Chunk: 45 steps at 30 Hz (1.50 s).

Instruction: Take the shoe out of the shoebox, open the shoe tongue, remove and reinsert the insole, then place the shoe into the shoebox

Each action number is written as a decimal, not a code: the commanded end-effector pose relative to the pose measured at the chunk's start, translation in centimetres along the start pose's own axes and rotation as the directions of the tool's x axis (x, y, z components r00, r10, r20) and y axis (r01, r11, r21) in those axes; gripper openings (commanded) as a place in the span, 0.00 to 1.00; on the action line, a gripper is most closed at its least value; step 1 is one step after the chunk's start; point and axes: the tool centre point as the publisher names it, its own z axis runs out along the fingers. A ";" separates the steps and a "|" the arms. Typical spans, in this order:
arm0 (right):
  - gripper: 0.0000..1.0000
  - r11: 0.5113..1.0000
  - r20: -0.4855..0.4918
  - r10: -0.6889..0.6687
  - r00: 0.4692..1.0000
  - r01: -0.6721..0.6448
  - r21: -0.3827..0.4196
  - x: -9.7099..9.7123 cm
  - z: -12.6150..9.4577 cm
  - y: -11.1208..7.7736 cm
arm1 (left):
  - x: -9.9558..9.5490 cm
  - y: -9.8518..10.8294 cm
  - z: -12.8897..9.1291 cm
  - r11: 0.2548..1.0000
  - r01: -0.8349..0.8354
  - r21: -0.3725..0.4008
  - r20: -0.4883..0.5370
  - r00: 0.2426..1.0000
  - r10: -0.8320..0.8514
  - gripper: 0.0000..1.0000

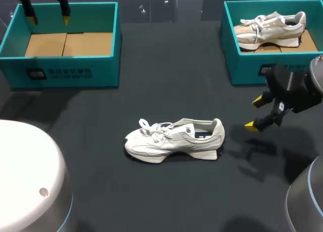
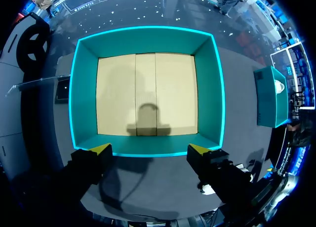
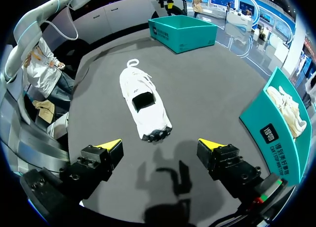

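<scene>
- Over the far-left shoebox [image 1: 65, 70], which is empty, my left tool [image 1: 49, 19] hangs spread wide, holding nothing.
- Mid-bench, the shoe [image 1: 174, 141] stands on its sole, toe left; its loose laces [image 1: 151, 126] could snag a tip.
- Near its heel, to the right, my right tool [image 1: 254, 113] is spread too; a shallow pinch there may only shove the shoe along.

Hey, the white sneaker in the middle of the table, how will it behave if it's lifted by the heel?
The sneaker looks light for its size, and standing upright on a broad sole it probably won't tip when nudged. Its soft-looking heel collar would likely give under a pinch, letting the toe droop. The loose laces will probably dangle.
</scene>
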 end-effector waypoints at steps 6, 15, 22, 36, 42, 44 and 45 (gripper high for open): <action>1.00 0.996 0.005 -0.050 0.999 0.050 -0.071 0.2 0.7 -1.3 | 0.0 0.0 0.0 1.000 0.000 0.000 0.000 1.000 0.000 1.00; 1.00 0.996 0.005 -0.050 0.999 0.050 -0.071 0.2 0.7 -1.3 | 0.0 0.0 0.0 1.000 0.000 0.000 0.000 1.000 0.000 1.00; 1.00 0.992 0.002 -0.080 0.997 0.080 -0.097 -0.1 1.1 -1.5 | 0.0 0.0 0.0 1.000 0.000 0.000 0.000 1.000 0.000 1.00; 1.00 0.986 -0.015 -0.122 0.992 0.119 -0.115 -2.2 2.8 -2.7 | 0.0 0.0 0.0 1.000 0.000 0.000 0.000 1.000 0.000 1.00; 1.00 0.985 -0.014 -0.125 0.992 0.123 -0.118 -2.5 2.9 -2.8 | 0.0 0.0 0.0 1.000 0.000 0.000 0.000 1.000 0.000 1.00; 1.00 0.985 -0.015 -0.128 0.992 0.125 -0.122 -2.6 3.1 -2.9 | 0.0 0.0 0.0 1.000 0.000 0.000 0.000 1.000 0.000 1.00; 1.00 0.984 -0.016 -0.131 0.991 0.128 -0.126 -2.7 3.2 -3.0 | 0.0 0.0 0.0 1.000 0.000 0.000 0.000 1.000 0.000 1.00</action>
